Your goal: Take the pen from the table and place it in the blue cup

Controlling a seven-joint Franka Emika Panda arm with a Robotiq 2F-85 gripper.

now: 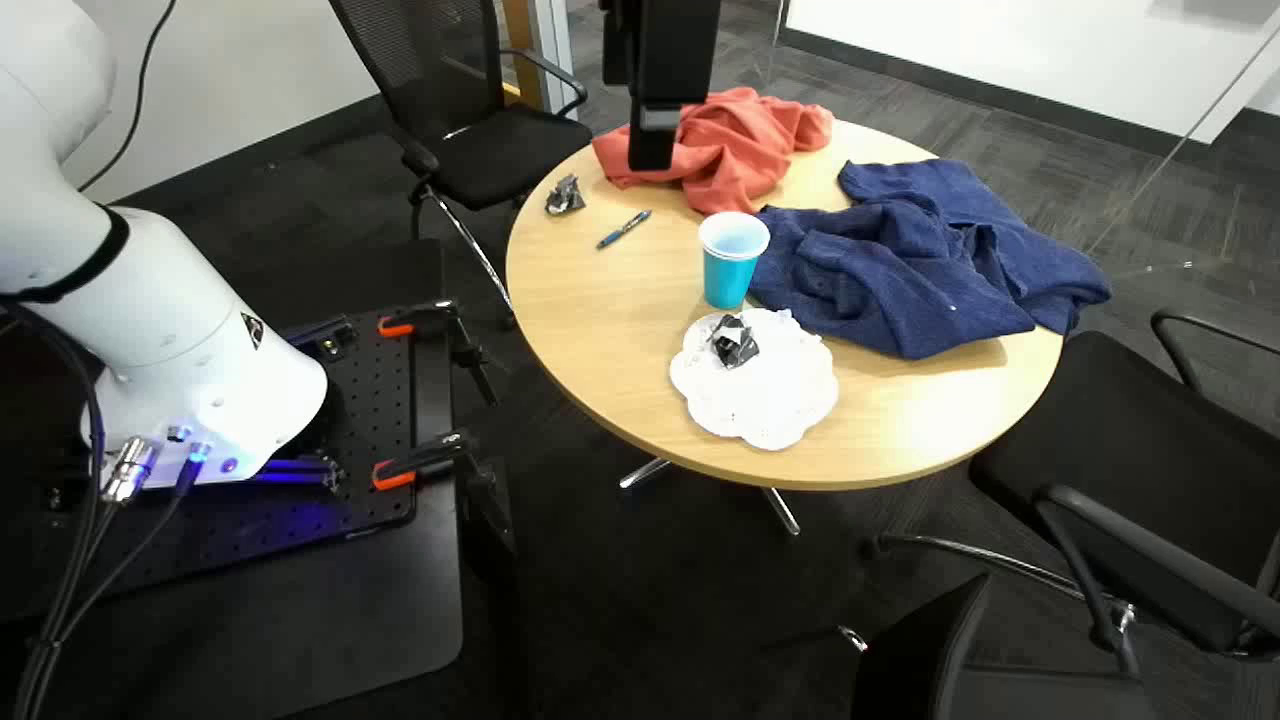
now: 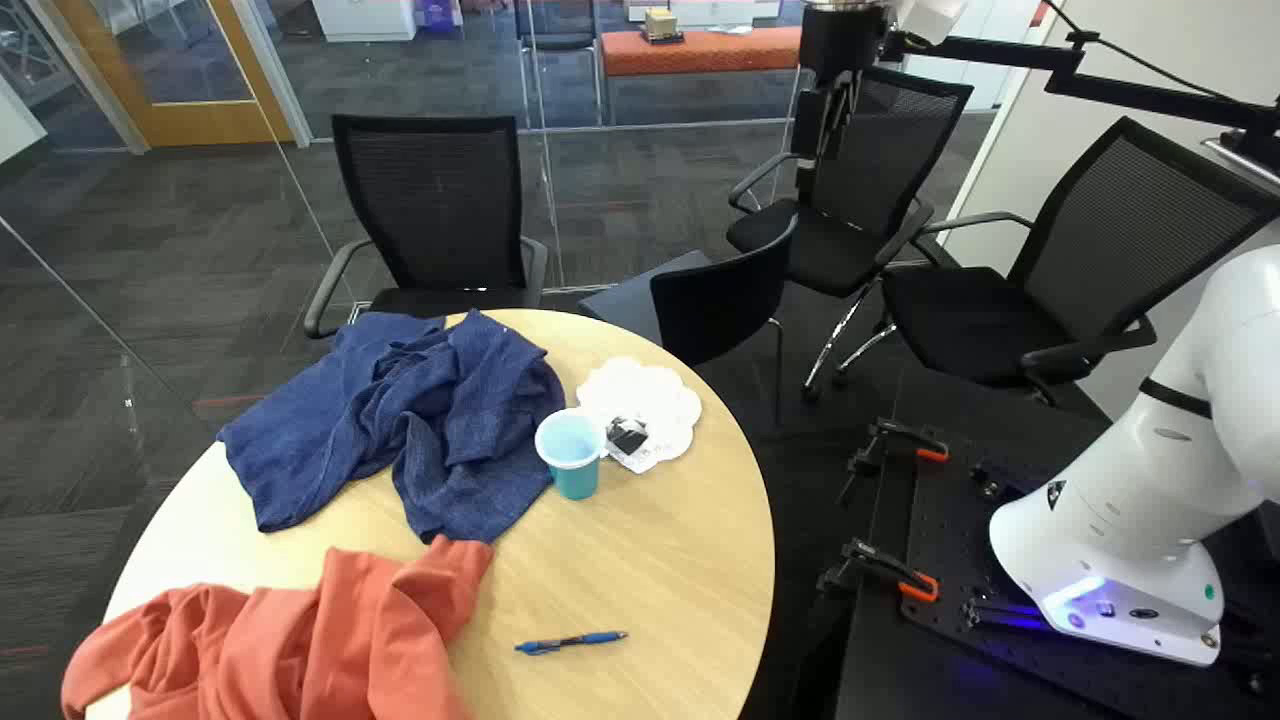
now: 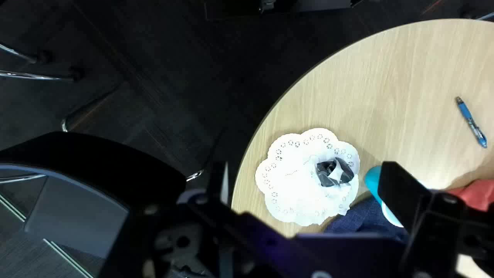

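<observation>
A blue pen lies flat on the round wooden table in both exterior views [image 1: 624,230] [image 2: 571,643]. It also shows at the right of the wrist view [image 3: 471,122]. The blue cup [image 1: 728,275] with a white rim stands upright on the table, also in an exterior view [image 2: 575,480]. In the wrist view the cup [image 3: 373,181] is partly hidden behind the right finger. My gripper [image 3: 305,173] is open, its fingers wide apart with nothing between them. It is held high, well above the table and apart from pen and cup, as an exterior view [image 2: 806,185] shows.
A white doily [image 1: 760,400] with a crumpled black wrapper [image 1: 733,342] lies beside the cup. A dark blue cloth [image 1: 910,270] touches or nearly touches the cup. An orange-red cloth [image 1: 740,145] and another crumpled wrapper [image 1: 565,195] lie near the pen. Chairs [image 2: 430,200] surround the table.
</observation>
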